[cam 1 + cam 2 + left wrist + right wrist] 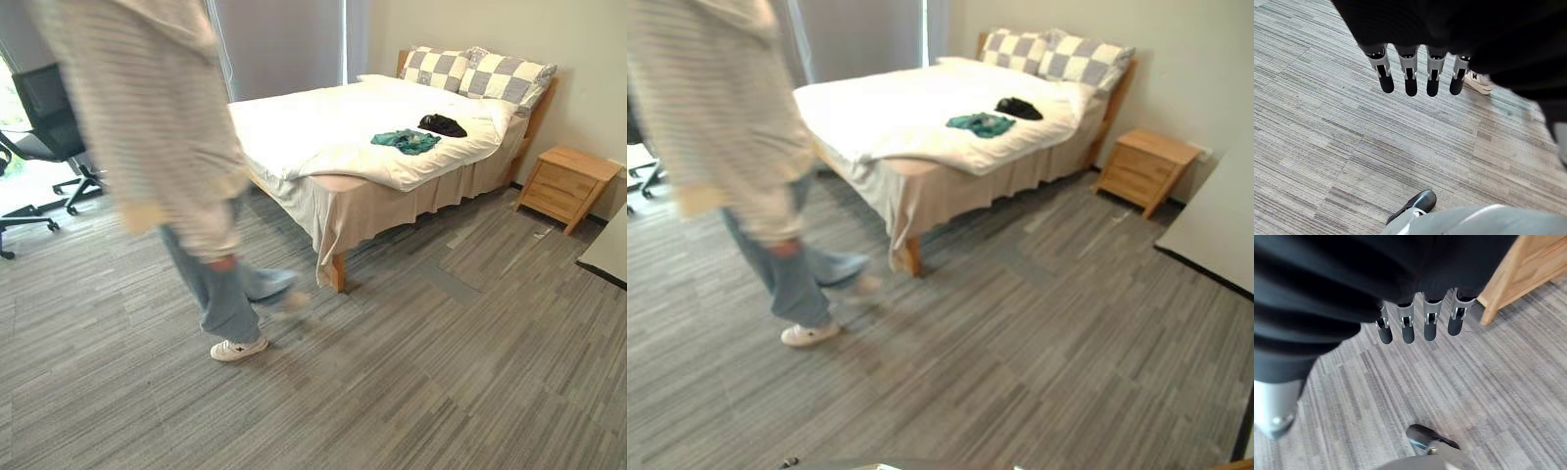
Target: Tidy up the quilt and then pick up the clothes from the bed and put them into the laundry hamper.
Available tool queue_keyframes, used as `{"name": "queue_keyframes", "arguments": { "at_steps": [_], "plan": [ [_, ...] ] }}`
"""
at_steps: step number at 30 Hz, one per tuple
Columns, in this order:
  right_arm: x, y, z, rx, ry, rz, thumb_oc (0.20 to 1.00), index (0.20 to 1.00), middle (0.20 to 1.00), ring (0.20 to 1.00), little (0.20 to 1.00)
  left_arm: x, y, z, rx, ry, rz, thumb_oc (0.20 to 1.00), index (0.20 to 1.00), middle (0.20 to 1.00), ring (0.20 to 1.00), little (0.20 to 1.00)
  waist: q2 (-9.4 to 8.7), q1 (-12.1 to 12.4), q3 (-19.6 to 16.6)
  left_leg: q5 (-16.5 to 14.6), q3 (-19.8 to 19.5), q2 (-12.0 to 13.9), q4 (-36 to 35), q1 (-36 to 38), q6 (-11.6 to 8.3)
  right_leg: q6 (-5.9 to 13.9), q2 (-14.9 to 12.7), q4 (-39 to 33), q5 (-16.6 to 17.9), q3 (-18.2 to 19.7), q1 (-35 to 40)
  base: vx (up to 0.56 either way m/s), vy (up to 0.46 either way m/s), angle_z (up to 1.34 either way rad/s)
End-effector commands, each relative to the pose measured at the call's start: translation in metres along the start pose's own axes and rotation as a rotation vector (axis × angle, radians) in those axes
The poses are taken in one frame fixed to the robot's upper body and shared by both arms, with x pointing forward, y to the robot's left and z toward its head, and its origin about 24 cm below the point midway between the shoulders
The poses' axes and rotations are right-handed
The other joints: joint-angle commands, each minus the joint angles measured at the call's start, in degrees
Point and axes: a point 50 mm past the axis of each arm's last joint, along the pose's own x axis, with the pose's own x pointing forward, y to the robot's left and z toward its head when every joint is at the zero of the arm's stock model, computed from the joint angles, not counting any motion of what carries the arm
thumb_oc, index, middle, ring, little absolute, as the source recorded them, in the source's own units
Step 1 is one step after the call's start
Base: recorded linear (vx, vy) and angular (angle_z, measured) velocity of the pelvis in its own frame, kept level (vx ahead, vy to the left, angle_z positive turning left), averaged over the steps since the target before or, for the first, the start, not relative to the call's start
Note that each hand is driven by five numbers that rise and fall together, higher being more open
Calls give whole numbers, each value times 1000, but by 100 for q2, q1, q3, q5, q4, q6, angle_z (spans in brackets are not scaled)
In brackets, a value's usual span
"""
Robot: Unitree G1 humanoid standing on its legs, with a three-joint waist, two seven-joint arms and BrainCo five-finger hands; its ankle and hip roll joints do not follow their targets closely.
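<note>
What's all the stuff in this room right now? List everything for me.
Bed: one, wooden frame, against the far wall.
Quilt: one, white, spread over the bed.
Pillows: two, grey-and-white checked, at the headboard.
Clothes: one teal garment, one black garment, lying on the quilt.
Nightstand: one, wooden, beside the bed.
Office chair: one, black, far left.
Person: one, striped top, jeans, walking past.
Left hand, right hand: open, hanging above the floor.
</note>
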Motion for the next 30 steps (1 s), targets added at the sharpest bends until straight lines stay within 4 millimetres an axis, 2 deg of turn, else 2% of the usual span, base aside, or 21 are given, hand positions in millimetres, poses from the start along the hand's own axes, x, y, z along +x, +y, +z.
{"name": "queue_keyframes", "arguments": {
  "at_steps": [1, 8, 9, 11, 12, 13, 14, 15, 16, 17, 19, 20, 21, 22, 23, 25, 26, 27, 28, 29, 30],
  "plan": [
    [2, -11, 33, -25, -72, -33, 1000, 1000, 1000, 1000, 1000, 5, 22, 27, 79, -69, 56, 1000, 1000, 1000, 1000, 1000, -77, -60, 495, -526, -57, -81, -96, 431, -240, 682, -474, -69, -314, 31, 379, 0, 0, 0],
    [2, -16, 43, -41, -92, -46, 1000, 1000, 1000, 1000, 1000, 6, 30, 39, 132, -107, 69, 1000, 1000, 1000, 1000, 1000, -77, -73, 593, -494, -59, -112, -96, 170, -166, 694, -451, 37, -262, 218, 33, -3, 25, -13],
    [2, -18, 47, -43, -99, -50, 1000, 1000, 1000, 1000, 1000, 7, 33, 43, 136, -117, 72, 1000, 1000, 1000, 1000, 1000, -75, -69, 648, -496, -43, -118, -96, 110, -116, 703, -455, 239, -304, 256, -121, 7, 61, -15],
    [2, -21, 55, -26, -117, -60, 1000, 1000, 1000, 1000, 1000, 7, 42, 50, 140, -135, 94, 1000, 1000, 1000, 1000, 1000, -67, -39, 750, -502, -17, -111, -81, -9, -35, 756, -438, 944, -432, 256, -579, -14, 63, -23],
    [2, -22, 57, -16, -123, -61, 1000, 1000, 1000, 1000, 1000, 7, 45, 52, 140, -140, 101, 1000, 1000, 1000, 1000, 1000, -41, -38, 797, -538, 10, -97, -80, 2, 3, 865, -459, 1396, -422, 202, -814, 1, 48, -22],
    [2, -22, 57, -16, -123, -61, 1000, 1000, 1000, 1000, 1000, 7, 45, 52, 140, -140, 101, 1000, 1000, 1000, 1000, 1000, -47, -32, 787, -539, 16, -104, -77, -12, 6, 868, -467, 1434, -440, 212, -848, 53, 75, -16],
    [2, -23, 58, -7, -124, -63, 1000, 1000, 1000, 1000, 1000, 7, 45, 53, 133, -144, 103, 1000, 1000, 1000, 1000, 1000, -15, -45, 834, -593, 67, -103, -75, 26, 45, 1015, -553, 2013, -334, 162, -1151, 152, 114, -19],
    [2, -26, 59, 27, -124, -76, 1000, 1000, 1000, 1000, 1000, 7, 48, 54, 120, -145, 113, 1000, 1000, 1000, 1000, 1000, 61, -117, 1015, -726, 178, -74, -78, 251, 85, 1241, -754, 2926, 113, -71, -1599, 263, 127, -36],
    [2, -25, 58, 51, -123, -75, 1000, 1000, 1000, 1000, 1000, 7, 49, 54, 116, -141, 116, 1000, 1000, 1000, 1000, 1000, 92, -152, 1069, -787, 215, -30, -88, 409, 65, 1261, -878, 3247, 172, -218, -1821, 369, 77, -40],
    [2, -25, 58, 71, -125, -76, 1000, 1000, 1000, 1000, 1000, 7, 50, 53, 118, -138, 119, 1000, 1000, 1000, 1000, 1000, 103, -190, 1081, -849, 245, -6, -96, 539, 22, 1215, -961, 3112, 164, -373, -1947, 256, 5, -30],
    [2, -25, 58, 71, -125, -77, 1000, 1000, 1000, 1000, 1000, 7, 50, 53, 118, -138, 119, 1000, 1000, 1000, 1000, 1000, 106, -203, 1099, -859, 231, -1, -96, 562, 18, 1214, -964, 3124, 145, -388, -1921, 225, -41, 11],
    [1, -25, 57, 99, -126, -79, 1000, 1000, 1000, 1000, 1000, 7, 50, 54, 135, -145, 120, 1000, 1000, 1000, 1000, 1000, 94, -338, 1155, -1022, 207, 9, -96, 769, -103, 1085, -1003, 2168, 99, -597, -1950, 650, -177, 15],
    [2, -26, 55, 120, -121, -83, 1000, 1000, 1000, 1000, 1000, 7, 53, 56, 153, -148, 126, 1000, 1000, 1000, 1000, 1000, 53, -516, 1174, -1189, 165, 25, -96, 965, -267, 1099, -1016, 996, 352, -604, -2118, 661, -178, 9],
    [2, -26, 55, 120, -121, -84, 1000, 1000, 1000, 1000, 1000, 7, 52, 56, 153, -148, 126, 1000, 1000, 1000, 1000, 1000, 81, -519, 1181, -1204, 166, 58, -96, 982, -276, 1097, -980, 934, 376, -626, -2069, 702, -206, 3],
    [2, -26, 49, 138, -101, -83, 1000, 1000, 1000, 1000, 1000, 7, 54, 56, 164, -146, 130, 1000, 1000, 1000, 1000, 1000, 94, -637, 1151, -1354, 169, 140, -96, 1149, -384, 1181, -1054, 431, 593, -560, -2218, 357, -98, 9],
    [2, -26, 45, 139, -90, -82, 1000, 1000, 1000, 1000, 1000, 7, 52, 56, 174, -149, 123, 1000, 1000, 1000, 1000, 1000, 111, -674, 1137, -1448, 157, 167, -96, 1290, -400, 1172, -1044, 452, 647, -522, -2238, 567, -152, 9],
    [3, -26, 34, 133, -65, -78, 1000, 1000, 1000, 1000, 1000, 7, 50, 52, 179, -137, 117, 1000, 1000, 1000, 1000, 1000, 185, -725, 1067, -1293, 96, 273, 92, 1508, -430, 1023, -924, 672, 665, -558, -2205, 820, -239, 12],
    [3, -28, 33, 121, -61, -85, 1000, 1000, 1000, 1000, 1000, 7, 48, 51, 166, -135, 112, 1000, 1000, 1000, 1000, 1000, 285, -761, 1049, -1088, 118, 429, 542, 1470, -528, 898, -789, 796, 555, -626, -2137, 632, -193, 14],
    [3, -28, 33, 121, -62, -85, 1000, 1000, 1000, 1000, 1000, 7, 48, 51, 166, -134, 112, 1000, 1000, 1000, 1000, 1000, 272, -771, 1038, -1077, 106, 417, 543, 1451, -527, 897, -804, 788, 564, -629, -2147, 357, -166, 17],
    [3, -30, 32, 112, -57, -89, 1000, 1000, 1000, 1000, 1000, 7, 47, 52, 160, -138, 110, 1000, 1000, 1000, 1000, 1000, 297, -765, 1037, -740, 186, 497, 1215, 1244, -634, 789, -709, 797, 482, -679, -1995, 295, -220, 23],
    [3, -32, 32, 100, -56, -98, 1000, 1000, 1000, 1000, 1000, 7, 47, 53, 138, -143, 112, 1000, 1000, 1000, 1000, 1000, 289, -718, 1070, -152, 152, 606, 2133, 796, -744, 604, -569, 723, 365, -738, -1716, 575, -459, 23]
  ]
}}
